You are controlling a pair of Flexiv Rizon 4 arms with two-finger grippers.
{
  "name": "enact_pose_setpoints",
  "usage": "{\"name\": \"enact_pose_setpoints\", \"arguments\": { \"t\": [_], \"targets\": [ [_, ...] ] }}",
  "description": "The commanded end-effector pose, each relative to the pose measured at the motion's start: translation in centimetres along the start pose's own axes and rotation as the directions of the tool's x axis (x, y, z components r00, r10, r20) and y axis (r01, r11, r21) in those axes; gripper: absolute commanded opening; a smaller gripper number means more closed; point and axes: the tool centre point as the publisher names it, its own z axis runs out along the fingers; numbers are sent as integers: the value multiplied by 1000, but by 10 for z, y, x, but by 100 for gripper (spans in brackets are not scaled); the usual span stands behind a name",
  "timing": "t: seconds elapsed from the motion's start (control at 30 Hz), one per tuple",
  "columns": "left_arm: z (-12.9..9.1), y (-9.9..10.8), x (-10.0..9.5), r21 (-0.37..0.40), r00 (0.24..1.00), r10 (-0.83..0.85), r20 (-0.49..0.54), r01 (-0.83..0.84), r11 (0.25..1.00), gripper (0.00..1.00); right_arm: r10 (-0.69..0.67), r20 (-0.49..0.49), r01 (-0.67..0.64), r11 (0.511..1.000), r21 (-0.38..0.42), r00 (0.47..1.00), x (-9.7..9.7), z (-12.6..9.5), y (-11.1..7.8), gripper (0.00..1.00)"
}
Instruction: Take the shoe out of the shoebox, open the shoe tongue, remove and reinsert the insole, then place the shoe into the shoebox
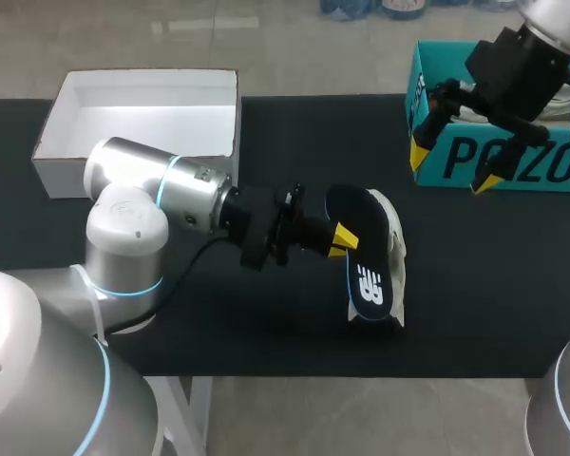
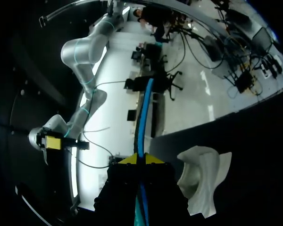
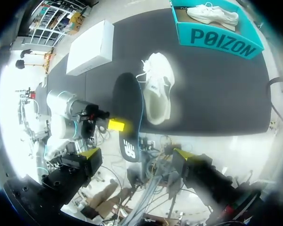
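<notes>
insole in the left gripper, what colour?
Black with a blue edge and a white logo near one end. The head view shows the insole best, pinched in the left gripper.

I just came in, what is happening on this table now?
The left gripper is shut on the dark insole and holds it next to the white shoe, which lies on the table. The right gripper is open and empty, near the teal shoebox. A second shoe lies in that box.

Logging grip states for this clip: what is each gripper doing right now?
Left gripper: shut on the insole.
Right gripper: open, holding nothing.
</notes>
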Motion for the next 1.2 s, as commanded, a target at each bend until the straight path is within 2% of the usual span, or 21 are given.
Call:
{"name": "enact_pose_setpoints", "arguments": {
  "t": [0.03, 0.17, 0.4, 0.47, 0.5, 0.6, 0.77, 0.87, 1.07, 1.2],
  "targets": [
    [0, 0, 1, -1, 1000, 1, 1, -1, 1000, 0, 0, 1, 0, 1000, 1, 1000, 0, 0, 1, 100],
    [0, 0, 1, -1, 1000, 1, 1, -1, 1000, 0, 0, 1, 0, 1000, 1, 1000, 0, 0, 1, 100],
    [-15, -30, 28, 32, 990, -125, 69, 123, 992, 0, 0, 1, 0, 1000, 1, 1000, 0, 0, 1, 100],
    [-15, -36, 34, 69, 979, -163, 123, 155, 985, 0, 0, 1, 0, 1000, 1, 1000, 0, 0, 1, 100],
    [-16, -40, 36, 57, 978, -174, 119, 168, 984, 0, 0, 1, 0, 1000, 1, 1000, 0, 0, 1, 100],
    [-9, -45, 38, 110, 966, -218, 136, 203, 973, 0, 0, 1, 0, 1000, 1, 1000, 0, 0, 1, 100],
    [10, -43, 34, 173, 968, -234, 92, 216, 961, 0, 0, 1, 0, 1000, 1, 1000, 0, 0, 1, 100],
    [16, -39, 29, 185, 971, -229, 66, 213, 959, 0, 0, 1, 0, 1000, 1, 1000, 0, 0, 1, 100],
    [13, -31, 29, 193, 970, -233, 68, 217, 957, 0, 0, 1, 0, 1000, 1, 1000, 0, 0, 1, 100],
    [11, -26, 31, 198, 967, -242, 77, 223, 954, 0, 10, -4, -10, 1000, -8, 1000, -17, -8, 2, 100]
  ]
}}
